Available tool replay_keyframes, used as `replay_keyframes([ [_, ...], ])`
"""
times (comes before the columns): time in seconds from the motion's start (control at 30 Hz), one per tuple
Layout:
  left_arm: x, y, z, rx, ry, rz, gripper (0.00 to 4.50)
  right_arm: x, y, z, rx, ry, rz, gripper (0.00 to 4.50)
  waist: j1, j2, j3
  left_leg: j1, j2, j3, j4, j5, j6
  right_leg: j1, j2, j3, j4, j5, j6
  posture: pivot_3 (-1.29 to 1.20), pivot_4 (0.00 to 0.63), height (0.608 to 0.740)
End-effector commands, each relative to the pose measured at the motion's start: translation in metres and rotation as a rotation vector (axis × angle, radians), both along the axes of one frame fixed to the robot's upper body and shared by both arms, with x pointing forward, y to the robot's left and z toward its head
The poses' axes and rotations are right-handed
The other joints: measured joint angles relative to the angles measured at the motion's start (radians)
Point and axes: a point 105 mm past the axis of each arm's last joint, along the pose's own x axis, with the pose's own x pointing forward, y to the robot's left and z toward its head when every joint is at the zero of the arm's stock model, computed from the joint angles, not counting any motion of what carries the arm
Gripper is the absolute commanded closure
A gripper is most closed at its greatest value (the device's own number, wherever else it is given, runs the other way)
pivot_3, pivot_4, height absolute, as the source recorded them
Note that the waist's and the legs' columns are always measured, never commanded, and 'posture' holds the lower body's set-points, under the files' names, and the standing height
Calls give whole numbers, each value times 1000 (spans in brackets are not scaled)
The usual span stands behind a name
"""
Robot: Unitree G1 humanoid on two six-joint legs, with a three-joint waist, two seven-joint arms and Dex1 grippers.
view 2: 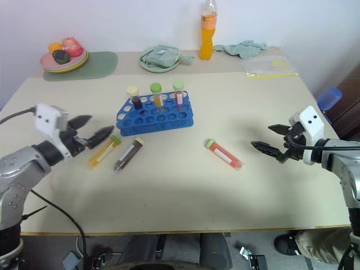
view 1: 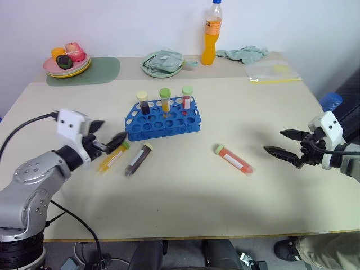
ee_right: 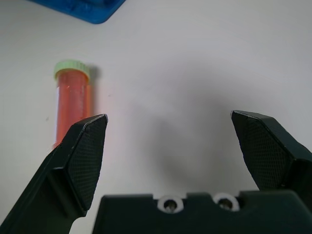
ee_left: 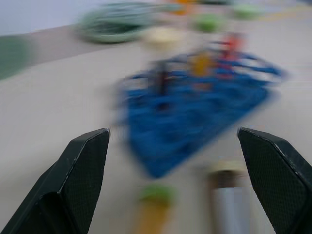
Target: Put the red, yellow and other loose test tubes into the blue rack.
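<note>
The blue rack (view 1: 162, 119) stands mid-table with three capped tubes upright in its back row. Three loose tubes lie in front of it: a yellow tube (view 1: 112, 157) with a green cap, a dark tube (view 1: 139, 158) with a cream cap, and a red tube (view 1: 233, 158) with a green cap further right. My left gripper (view 1: 111, 132) is open and is moving well above the table near the yellow tube's capped end, pointing toward the rack (ee_left: 195, 102). On the right, my right gripper (view 1: 274, 142) is open and empty, a short way to the right of the red tube (ee_right: 71, 102).
An orange drink bottle (view 1: 210, 34), a green plate holding a cloth (view 1: 162, 63), a crumpled cloth (view 1: 243, 53) and a plastic bag (view 1: 270, 70) line the far edge. Stacked plates with toy food (view 1: 67, 61) sit on a green mat (view 1: 84, 72) at the far left.
</note>
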Motion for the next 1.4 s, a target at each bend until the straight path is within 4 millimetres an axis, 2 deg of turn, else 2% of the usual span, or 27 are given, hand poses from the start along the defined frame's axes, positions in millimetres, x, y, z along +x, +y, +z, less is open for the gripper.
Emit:
replay_keyframes([
  [0.03, -12, -35, 3, 53, -16, -201, 191, -2, 18, 10, -58, 37, 33, 0, 2, 0, 0, 0, 0, 0, 0, 0, 0, 0, 0, 0, 0, 0, 0, 0, 150, 740],
  [0.2, -15, -57, -9, 69, 33, -363, 191, -3, 61, 6, -34, 216, 55, 0, 4, 0, 0, 0, 0, 0, 0, 0, 0, 0, 0, 0, 0, 0, 0, 0, 150, 740],
  [0.3, -16, -67, -18, 89, 45, -425, 191, -1, 79, -4, -114, 301, 42, 0, 5, 0, 0, -1, 0, -1, 0, 0, 0, 0, 0, 0, -1, 0, 0, 0, 150, 740],
  [0.53, -24, -82, -41, 130, 67, -501, 191, 20, 95, -10, -136, 476, -54, 0, 6, 0, 1, -4, -1, -2, -1, 0, 1, -2, -1, -1, -4, 0, 0, 0, 150, 740],
  [0.63, -24, -85, -42, 108, 56, -491, 191, 29, 97, -15, -151, 521, -87, 0, 5, 0, 1, -4, -1, -2, -1, 0, 1, -3, 0, -1, -4, 0, 0, 0, 150, 740],
  [0.8, -29, -88, -45, 93, 52, -480, 191, 29, 102, -25, -199, 578, -76, 0, 4, 0, 1, -7, -1, -2, -1, 0, 1, -5, 0, -1, -3, 0, 0, 0, 150, 740],
  [0.9, -35, -92, -48, 84, 58, -490, 0, 29, 103, -27, -234, 590, -71, 850, 0, 0, 1, -7, -1, -2, -1, 0, 1, -6, 0, -1, -3, 0, 0, 0, 150, 740],
  [1.03, -36, -93, -48, 75, 59, -496, 0, 28, 106, -28, -252, 594, -52, 2760, 2, 0, 1, -8, -1, -2, 0, 0, 1, -7, 0, -1, -1, 0, 0, 0, 150, 740],
  [1.07, -36, -94, -49, 76, 59, -496, 0, 27, 107, -27, -253, 593, -46, 3353, 3, 0, 1, -8, -1, -2, 0, 0, 1, -6, 0, -1, -1, 0, 0, 0, 150, 740],
  [1.1, -36, -94, -49, 77, 59, -495, 0, 27, 108, -24, -248, 587, -34, 3684, 2, 0, 1, -8, -1, -2, 0, 0, 1, -6, 0, -1, -1, 0, 0, 0, 150, 740],
  [1.17, -35, -93, -49, 80, 61, -490, 0, 27, 113, -14, -221, 547, -1, 3771, 2, 0, 1, -8, -1, -2, 0, 0, 1, -7, 0, -1, -1, 0, 0, 0, 150, 740],
  [1.23, -34, -88, -51, 87, 65, -473, 0, 25, 122, 5, -173, 420, 108, 3771, 2, 1, 1, -9, -1, -2, 0, 0, 1, -8, 0, -1, -1, 0, 0, 0, 150, 740],
  [1.33, -27, -73, -57, 73, 66, -392, 0, 17, 154, 57, 33, -100, 383, 3771, 5, -2, -1, -15, -1, -2, 2, 0, 1, -15, 0, -1, 1, 0, 0, 0, 150, 740],
  [1.4, -15, -63, -58, 40, 44, -299, 0, 20, 162, 78, 204, -326, 357, 3771, 1, -1, 0, -16, -1, -2, 4, 0, 1, -14, 0, -1, 2, 0, 1, 0, 150, 740],
])
